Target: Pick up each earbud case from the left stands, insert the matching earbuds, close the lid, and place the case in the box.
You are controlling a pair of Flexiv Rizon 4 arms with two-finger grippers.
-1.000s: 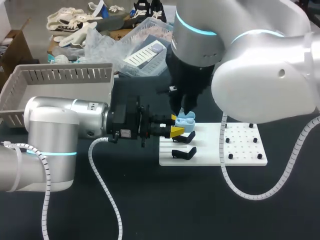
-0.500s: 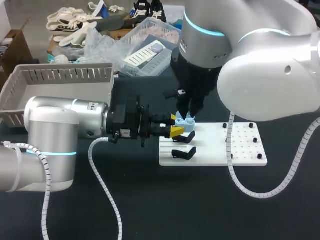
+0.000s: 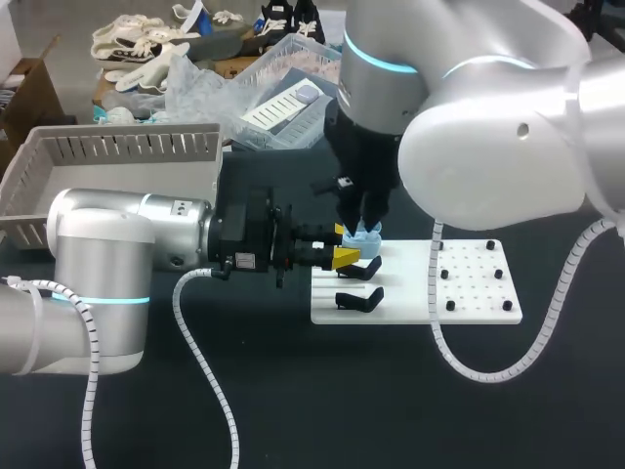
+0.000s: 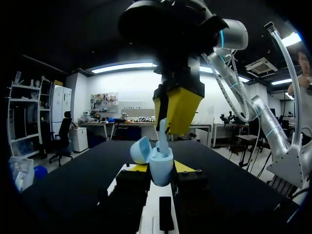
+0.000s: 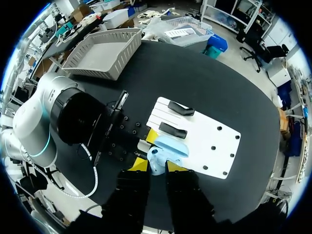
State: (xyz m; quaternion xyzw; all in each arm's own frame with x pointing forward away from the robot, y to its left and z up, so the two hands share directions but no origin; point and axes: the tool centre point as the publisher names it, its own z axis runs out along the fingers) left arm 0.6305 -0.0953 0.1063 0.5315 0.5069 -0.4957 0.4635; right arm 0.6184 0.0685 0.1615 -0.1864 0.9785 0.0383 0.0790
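A light blue earbud case [image 3: 367,238] with its lid open is held upright above the white stand board [image 3: 479,298]. My left gripper [image 3: 344,244] comes in level from the left and is shut on the case body [image 4: 161,168]. My right gripper [image 3: 362,221] hangs straight down over the open case, shut on a light blue earbud [image 4: 162,135] whose lower end reaches into the case. In the right wrist view the case [image 5: 163,152] sits right at my right gripper [image 5: 157,166], lid tipped away.
Two black stands [image 3: 359,298] remain at the board's left end, and small black pegs [image 3: 474,276] dot its right half. A grey basket [image 3: 117,156] stands at the back left, with a clear bin and plastic wrap [image 3: 283,88] behind the arms.
My right arm swayed slightly to the right and came back left, its gripper staying over the open case. The left arm and the case have not moved.
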